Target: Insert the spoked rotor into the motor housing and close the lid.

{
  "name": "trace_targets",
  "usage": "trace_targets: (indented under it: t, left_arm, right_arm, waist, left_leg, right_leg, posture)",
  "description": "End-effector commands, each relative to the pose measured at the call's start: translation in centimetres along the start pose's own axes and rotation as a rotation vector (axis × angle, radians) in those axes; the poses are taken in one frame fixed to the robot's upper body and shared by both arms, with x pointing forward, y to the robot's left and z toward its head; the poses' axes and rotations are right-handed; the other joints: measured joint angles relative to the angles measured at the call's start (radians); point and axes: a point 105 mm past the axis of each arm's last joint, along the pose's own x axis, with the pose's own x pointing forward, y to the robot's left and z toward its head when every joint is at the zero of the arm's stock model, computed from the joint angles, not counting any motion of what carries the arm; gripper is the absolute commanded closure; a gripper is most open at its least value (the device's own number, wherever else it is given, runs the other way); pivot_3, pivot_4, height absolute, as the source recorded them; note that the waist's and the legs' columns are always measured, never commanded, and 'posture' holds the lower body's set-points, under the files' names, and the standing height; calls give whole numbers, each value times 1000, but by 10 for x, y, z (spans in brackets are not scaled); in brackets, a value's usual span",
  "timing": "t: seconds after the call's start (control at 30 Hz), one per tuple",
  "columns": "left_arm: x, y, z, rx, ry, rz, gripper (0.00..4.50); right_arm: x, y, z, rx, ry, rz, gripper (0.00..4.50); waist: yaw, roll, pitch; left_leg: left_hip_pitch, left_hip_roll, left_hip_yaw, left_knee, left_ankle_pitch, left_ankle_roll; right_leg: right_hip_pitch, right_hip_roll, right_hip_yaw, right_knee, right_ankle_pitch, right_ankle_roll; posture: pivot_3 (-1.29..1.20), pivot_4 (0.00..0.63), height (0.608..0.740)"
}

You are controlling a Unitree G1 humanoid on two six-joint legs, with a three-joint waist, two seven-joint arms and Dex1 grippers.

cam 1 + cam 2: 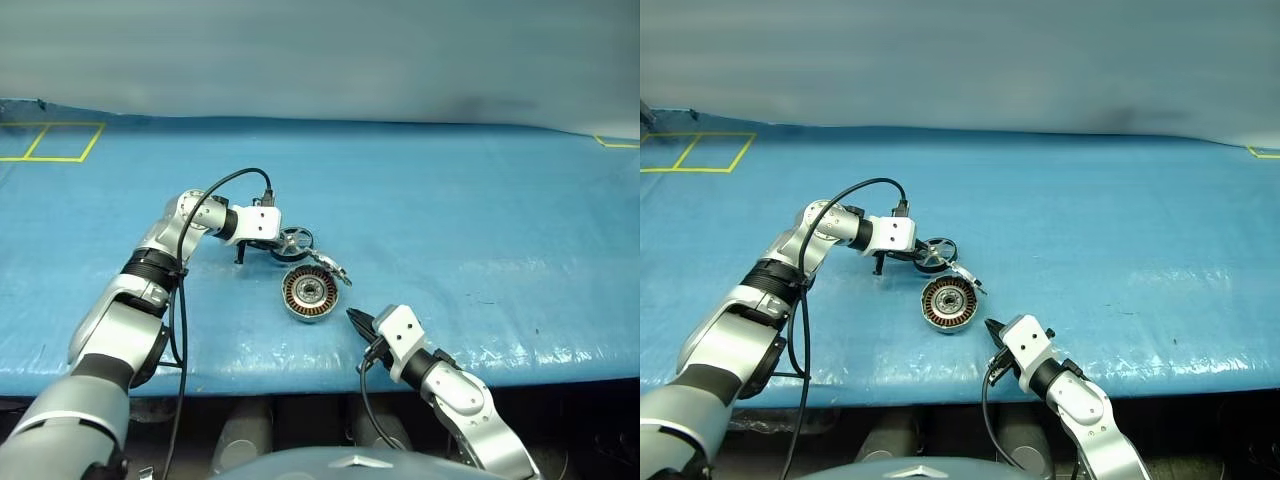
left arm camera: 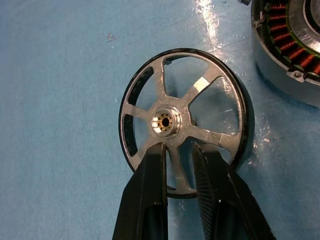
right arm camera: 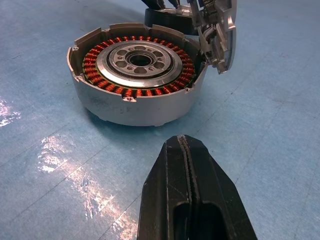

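Left hand (image 2: pixel 179 165) slightly open around spoked rotor (image 2: pixel 182 122) spoke, motor housing (image 1: pixel 308 294) just beside, right hand (image 3: pixel 186 150) pressed together

Light is even and fairly bright across the blue worktop (image 1: pixel 480 200), with a cool cast. White glare patches sit on its glossy cover near the front edge and at 12 o'clock in the left wrist view. Shadows are soft and short under the motor housing (image 3: pixel 137 82). The spoked rotor (image 2: pixel 185 125) is sharp; the near black fingers (image 3: pixel 190 195) look slightly soft.
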Motion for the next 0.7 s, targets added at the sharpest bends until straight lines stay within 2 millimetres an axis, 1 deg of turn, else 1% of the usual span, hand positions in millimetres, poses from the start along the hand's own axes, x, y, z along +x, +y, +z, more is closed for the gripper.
trace_targets:
  t: [0.03,0.07,0.1,0.23,0.27,0.57,0.7]
  left_arm:
    - [-7,12,10,35,-14,26,3302]
    - [-7,13,11,37,-16,28,3113]
    - [-8,14,12,41,-20,32,2811]
    - [-9,18,13,56,-17,45,1450]
    - [-9,18,13,55,-15,44,1168]
    - [-4,15,12,46,-3,3,1168]
    - [-1,13,8,35,16,-17,1168]
  right_arm:
    - [0,-2,9,-4,-32,-6,4500]
    - [0,-2,8,-4,-31,-6,4500]
    - [0,-2,8,-3,-31,-7,4500]
    - [1,-2,9,-2,-32,-6,4500]
    - [1,-2,9,-3,-32,-6,4500]
    - [1,-2,8,-2,-29,-10,4500]
    - [1,-2,8,-2,-29,-13,4500]
  waist:
    - [0,0,0]
    - [0,0,0]
    - [0,0,0]
    - [0,0,0]
    - [0,0,0]
    - [0,0,0]
    - [0,0,0]
  left_leg:
    - [0,0,0,0,0,0]
    - [0,0,0,0,0,1]
    - [0,0,0,1,1,1]
    - [0,0,0,1,1,1]
    - [0,0,0,0,1,1]
    - [0,0,0,0,1,1]
    - [-1,0,0,0,1,1]
  right_leg:
    - [0,0,0,0,0,0]
    - [0,0,0,1,0,0]
    - [0,0,0,1,0,0]
    - [0,0,0,1,0,0]
    - [0,0,0,1,0,0]
    - [0,0,0,1,0,0]
    - [0,0,0,0,0,0]
  posture:
    - [0,150,740]
    - [0,150,740]
    - [0,150,740]
    - [0,150,740]
    - [0,150,740]
    - [0,150,740]
    - [0,150,740]
